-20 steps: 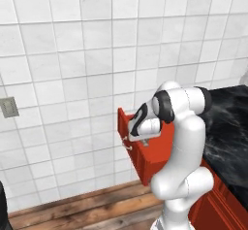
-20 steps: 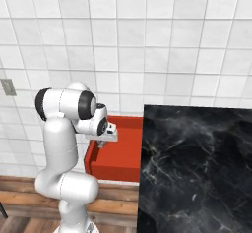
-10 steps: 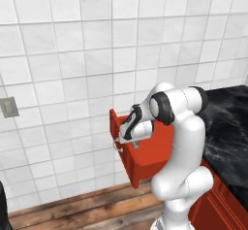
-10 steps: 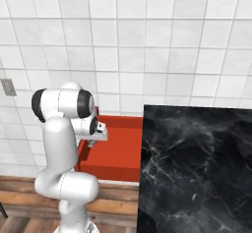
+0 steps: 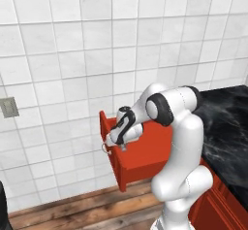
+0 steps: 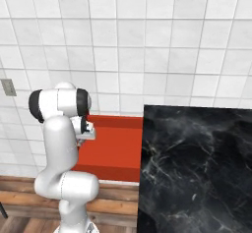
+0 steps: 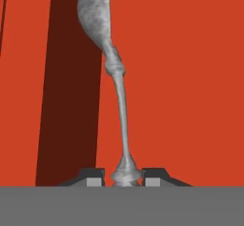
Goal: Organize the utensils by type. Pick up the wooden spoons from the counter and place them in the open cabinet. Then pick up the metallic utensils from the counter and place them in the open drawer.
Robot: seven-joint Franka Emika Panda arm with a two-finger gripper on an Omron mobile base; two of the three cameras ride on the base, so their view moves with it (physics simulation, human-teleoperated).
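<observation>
Slim silver-grey metal spoon (image 7: 116, 82) at frame centre of hand view, over red box-shaped open drawer (image 7: 181, 77). End effector (image 7: 125, 176) clamped on handle end. Likely light, rigid, slippery; end grip risks pivoting, mid-handle hold judged steadier.

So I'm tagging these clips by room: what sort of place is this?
Most likely a kitchen: a white tiled wall, a black stone counter over red cabinet fronts, and an open drawer receiving a metal spoon.
</observation>
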